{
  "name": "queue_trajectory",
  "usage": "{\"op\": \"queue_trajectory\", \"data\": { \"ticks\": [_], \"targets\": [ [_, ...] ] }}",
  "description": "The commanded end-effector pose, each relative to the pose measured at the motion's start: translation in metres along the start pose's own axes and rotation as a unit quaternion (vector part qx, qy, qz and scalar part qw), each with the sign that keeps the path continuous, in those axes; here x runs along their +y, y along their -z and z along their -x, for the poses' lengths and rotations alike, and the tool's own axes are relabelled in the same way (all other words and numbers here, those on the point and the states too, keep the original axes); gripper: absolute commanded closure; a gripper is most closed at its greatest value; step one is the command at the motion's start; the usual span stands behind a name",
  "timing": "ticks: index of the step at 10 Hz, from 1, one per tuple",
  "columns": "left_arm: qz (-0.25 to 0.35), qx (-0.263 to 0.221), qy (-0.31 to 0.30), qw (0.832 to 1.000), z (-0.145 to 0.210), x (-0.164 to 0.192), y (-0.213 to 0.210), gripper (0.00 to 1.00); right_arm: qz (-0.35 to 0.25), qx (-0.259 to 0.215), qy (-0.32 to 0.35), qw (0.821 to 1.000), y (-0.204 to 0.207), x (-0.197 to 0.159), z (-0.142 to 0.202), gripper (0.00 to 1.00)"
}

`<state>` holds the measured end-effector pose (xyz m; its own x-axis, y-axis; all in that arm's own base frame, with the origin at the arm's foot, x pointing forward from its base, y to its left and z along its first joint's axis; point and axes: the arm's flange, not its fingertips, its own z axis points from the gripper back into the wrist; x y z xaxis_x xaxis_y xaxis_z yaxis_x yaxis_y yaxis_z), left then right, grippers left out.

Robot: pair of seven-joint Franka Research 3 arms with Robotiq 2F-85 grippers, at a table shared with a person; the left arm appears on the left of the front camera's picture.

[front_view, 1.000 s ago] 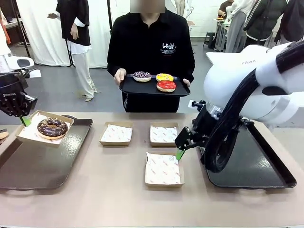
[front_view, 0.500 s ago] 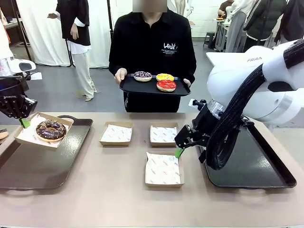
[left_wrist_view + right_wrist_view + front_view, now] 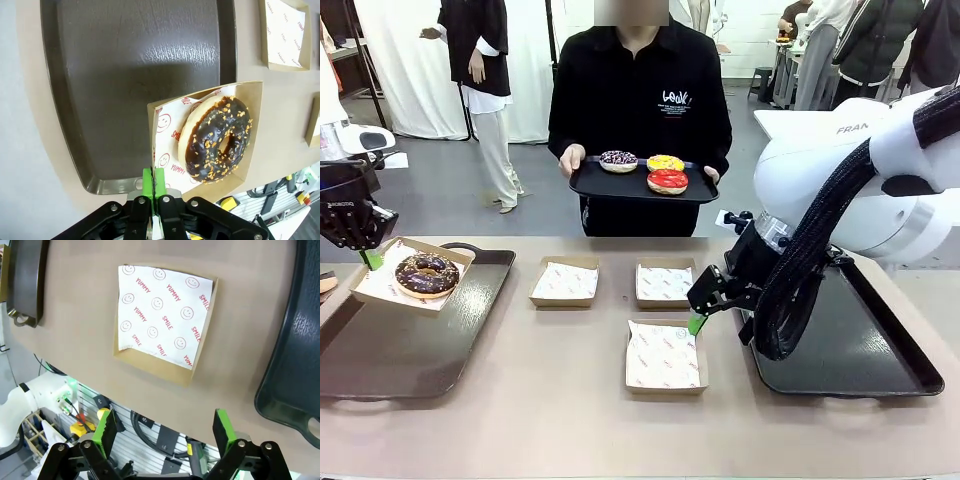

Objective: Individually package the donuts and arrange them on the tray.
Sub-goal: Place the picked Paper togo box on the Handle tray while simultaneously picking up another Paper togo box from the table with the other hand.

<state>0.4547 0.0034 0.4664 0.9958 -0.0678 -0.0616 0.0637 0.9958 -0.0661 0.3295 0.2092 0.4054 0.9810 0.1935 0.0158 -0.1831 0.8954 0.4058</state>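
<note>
A chocolate-glazed donut [image 3: 427,273] with nut bits lies in a paper-lined cardboard box [image 3: 382,283]. My left gripper [image 3: 366,256] is shut on that box's edge and holds it over the far corner of the left tray [image 3: 410,350]. In the left wrist view the gripper [image 3: 153,176] pinches the box [image 3: 167,125] beside the donut [image 3: 216,140], above the tray [image 3: 135,75]. My right gripper [image 3: 698,318] hangs open over an empty box [image 3: 663,357]; the right wrist view shows the gripper [image 3: 165,427] and that box [image 3: 162,315]. A person holds a black tray [image 3: 610,188] with a sprinkled dark donut [image 3: 618,160], a yellow one [image 3: 665,162] and a red one [image 3: 668,181].
Two more empty lined boxes [image 3: 565,282] [image 3: 665,283] sit mid-table. A second dark tray [image 3: 860,350] lies under my right arm at the right side. Other people stand farther back.
My left gripper has kept the box with the chocolate donut in place. The right arm has barely moved.
</note>
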Motion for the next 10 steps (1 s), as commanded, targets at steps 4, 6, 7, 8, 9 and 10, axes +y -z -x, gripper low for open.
{"op": "queue_trajectory", "data": {
  "ticks": [4,6,7,8,9,10],
  "targets": [
    [0.000,0.000,0.000,1.000,0.000,0.000,0.000,0.99,0.021,0.016,-0.024,0.999,-0.001,0.003,0.006,0.00],
    [0.018,0.006,-0.002,1.000,0.007,0.000,0.013,0.99,0.082,0.023,0.003,0.996,0.001,0.011,0.008,0.00],
    [0.034,0.020,-0.002,0.999,0.018,0.001,0.023,0.99,0.104,0.026,0.008,0.994,0.004,0.016,0.007,0.00],
    [0.039,0.019,0.013,0.999,0.030,0.004,0.029,0.99,0.118,0.030,0.020,0.992,0.010,0.017,0.005,0.00],
    [0.040,0.010,0.018,0.999,0.040,0.006,0.032,0.99,0.119,0.034,0.033,0.992,0.019,0.020,0.000,0.00],
    [0.039,0.002,0.020,0.999,0.049,0.008,0.039,0.99,0.128,0.025,0.048,0.990,0.031,0.028,-0.007,0.00]
  ]
}}
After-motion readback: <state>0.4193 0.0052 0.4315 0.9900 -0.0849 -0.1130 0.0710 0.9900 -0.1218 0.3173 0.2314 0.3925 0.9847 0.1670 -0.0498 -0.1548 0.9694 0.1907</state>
